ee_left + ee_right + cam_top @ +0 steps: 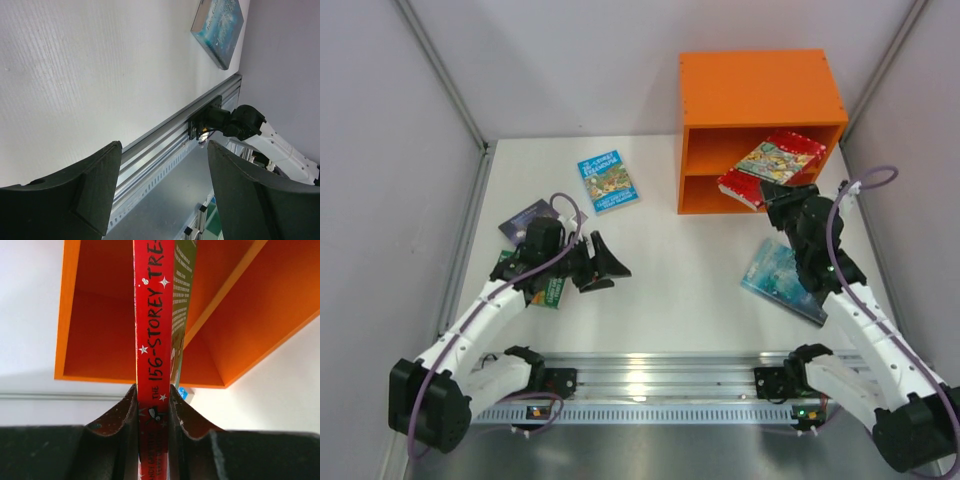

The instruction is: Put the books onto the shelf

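The orange shelf (pixel 760 90) stands at the back right, its two compartments open to the front (pixel 100 325). My right gripper (pixel 782 197) is shut on the red-bordered book (pixel 772 165), gripping its spine (pixel 154 340) between both fingers (pixel 153 390). The book hangs tilted at the shelf's front, across the divider. A teal-blue book (pixel 782 278) lies on the table under the right arm (pixel 218 30). A light-blue illustrated book (pixel 608 181) lies at the back centre. A dark purple book (pixel 525 218) and a green book (pixel 548 290) lie by the left arm. My left gripper (pixel 610 268) hangs open and empty (pixel 165 147).
An aluminium rail (pixel 650 385) carrying both arm bases runs along the table's near edge. Grey wall panels close in the left, right and back sides. The right arm's base (pixel 225 122) shows in the left wrist view.
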Available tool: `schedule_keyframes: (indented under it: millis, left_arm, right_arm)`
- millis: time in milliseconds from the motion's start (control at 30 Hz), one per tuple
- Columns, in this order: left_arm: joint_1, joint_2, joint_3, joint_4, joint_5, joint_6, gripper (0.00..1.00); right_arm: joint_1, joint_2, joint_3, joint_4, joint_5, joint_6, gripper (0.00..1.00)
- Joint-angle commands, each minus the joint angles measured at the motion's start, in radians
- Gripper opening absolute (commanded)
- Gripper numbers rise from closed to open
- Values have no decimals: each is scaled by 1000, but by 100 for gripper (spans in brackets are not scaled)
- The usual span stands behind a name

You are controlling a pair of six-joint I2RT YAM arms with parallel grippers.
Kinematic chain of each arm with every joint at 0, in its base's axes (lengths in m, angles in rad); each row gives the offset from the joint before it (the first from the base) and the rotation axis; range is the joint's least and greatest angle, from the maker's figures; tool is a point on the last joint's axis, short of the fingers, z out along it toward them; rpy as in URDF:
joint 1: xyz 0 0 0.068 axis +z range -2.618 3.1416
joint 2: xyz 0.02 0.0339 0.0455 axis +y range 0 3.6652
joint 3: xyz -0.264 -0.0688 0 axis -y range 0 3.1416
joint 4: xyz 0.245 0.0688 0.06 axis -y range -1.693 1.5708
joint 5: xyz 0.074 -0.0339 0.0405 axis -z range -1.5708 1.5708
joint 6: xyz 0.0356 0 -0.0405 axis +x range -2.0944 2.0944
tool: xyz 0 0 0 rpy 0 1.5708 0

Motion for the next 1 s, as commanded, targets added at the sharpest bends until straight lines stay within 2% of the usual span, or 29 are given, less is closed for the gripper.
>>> schedule_keyframes:
  millis: [0,267,367,500,833,967]
  left_arm:
    - [1,-26,1,-14,-2,30,74]
    - [1,-22,-47,-8,-8,56,74]
    - [1,-25,-60,3,1,51,74]
    - [1,-36,-73,4,-2,57,74]
    - [1,-71,-125,7,-27,65,74]
    - [1,-75,-128,3,-25,68,74]
  right_arm:
    - [-43,30,35,241,-33,49,0]
    - [-67,154,80,393,-41,75,0]
    - [-67,196,42,497,-23,115,0]
    - [-55,268,38,551,48,155,0]
    - [98,545,287,411,162,155,0]
    - [141,592,342,319,154,168,13]
